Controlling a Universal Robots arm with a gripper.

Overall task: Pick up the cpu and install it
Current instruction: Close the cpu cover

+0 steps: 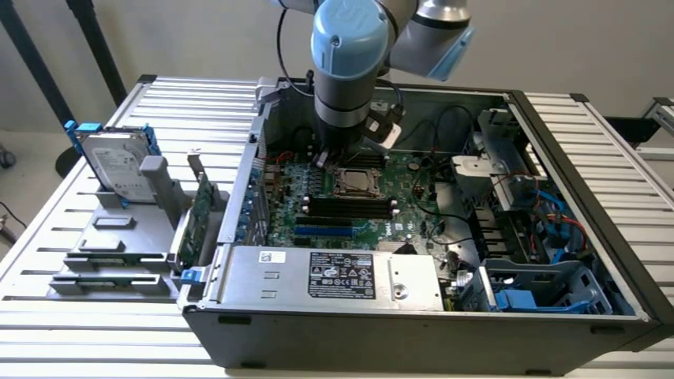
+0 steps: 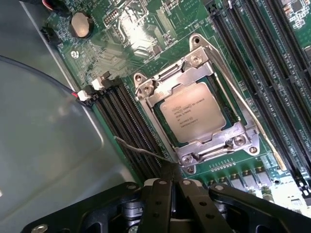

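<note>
On a slatted bench (image 1: 95, 316), at the exterior view's left, a hard drive (image 1: 114, 170) and green circuit cards (image 1: 195, 225) stand in a grey rack (image 1: 116, 264). To their right lies an open computer case (image 1: 421, 324), with the arm reaching inside. The cpu (image 2: 193, 112) sits within its metal socket frame (image 2: 214, 68) on the motherboard (image 2: 146, 29). The tool (image 2: 171, 182), closed and empty, hangs just beside the frame's corner, near a thin wire lever (image 2: 141, 150). A slight sideways drift could snag that lever or knock the frame, jarring the chip in its socket.

Matt silvery metal cpu (image 2: 193, 112), shiny bare-metal socket frame (image 2: 214, 144), glossy green motherboard (image 2: 163, 17).
</note>
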